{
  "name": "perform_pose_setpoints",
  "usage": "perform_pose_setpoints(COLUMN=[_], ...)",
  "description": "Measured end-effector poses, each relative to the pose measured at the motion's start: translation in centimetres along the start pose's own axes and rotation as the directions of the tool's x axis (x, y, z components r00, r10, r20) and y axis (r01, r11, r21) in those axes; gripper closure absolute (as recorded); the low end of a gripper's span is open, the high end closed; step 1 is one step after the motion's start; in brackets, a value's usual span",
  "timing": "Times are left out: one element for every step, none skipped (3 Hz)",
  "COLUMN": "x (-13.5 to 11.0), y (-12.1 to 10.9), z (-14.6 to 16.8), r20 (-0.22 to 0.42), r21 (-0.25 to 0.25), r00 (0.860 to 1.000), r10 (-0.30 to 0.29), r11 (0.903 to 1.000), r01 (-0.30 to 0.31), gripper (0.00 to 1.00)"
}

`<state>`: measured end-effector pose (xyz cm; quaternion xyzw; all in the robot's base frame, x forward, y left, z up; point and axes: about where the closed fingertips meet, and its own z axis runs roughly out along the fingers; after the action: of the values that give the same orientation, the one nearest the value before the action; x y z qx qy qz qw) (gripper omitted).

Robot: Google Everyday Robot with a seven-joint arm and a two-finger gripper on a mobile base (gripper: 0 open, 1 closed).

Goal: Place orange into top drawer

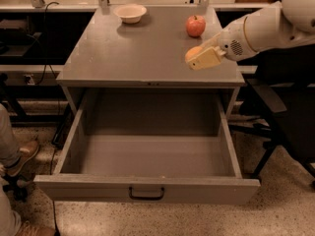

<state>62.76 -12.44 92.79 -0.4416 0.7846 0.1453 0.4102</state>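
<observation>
Camera view shows my pincer (203, 59) clamped on the orange (192, 52) over the worktop's (142, 48) right front corner. Next, I reckon, comes carrying it forward and down into the open top drawer (152, 156).

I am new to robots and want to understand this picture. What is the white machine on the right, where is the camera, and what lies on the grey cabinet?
The white machine is a robot arm. Its gripper, a two-finger clamp, hangs over the right front part of the cabinet top and holds the orange. The single camera looks down from the front. A red apple and a pale bowl stand on the top, near its back. The top drawer below is pulled open.
</observation>
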Motion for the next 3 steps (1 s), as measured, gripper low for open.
perform_pose_setpoints(x=[1.1, 1.2, 3.5], y=[1.7, 1.7, 3.4], z=[-0.2, -0.1, 0.8], r20=[-0.046, -0.046, -0.063], r21=[-0.065, -0.063, -0.081], r00=[0.999, 0.999, 0.997], r10=[-0.012, -0.008, 0.041], r11=[0.9979, 0.9980, 0.9957], r01=[0.009, 0.005, -0.046], gripper=[1.00, 1.00, 1.00])
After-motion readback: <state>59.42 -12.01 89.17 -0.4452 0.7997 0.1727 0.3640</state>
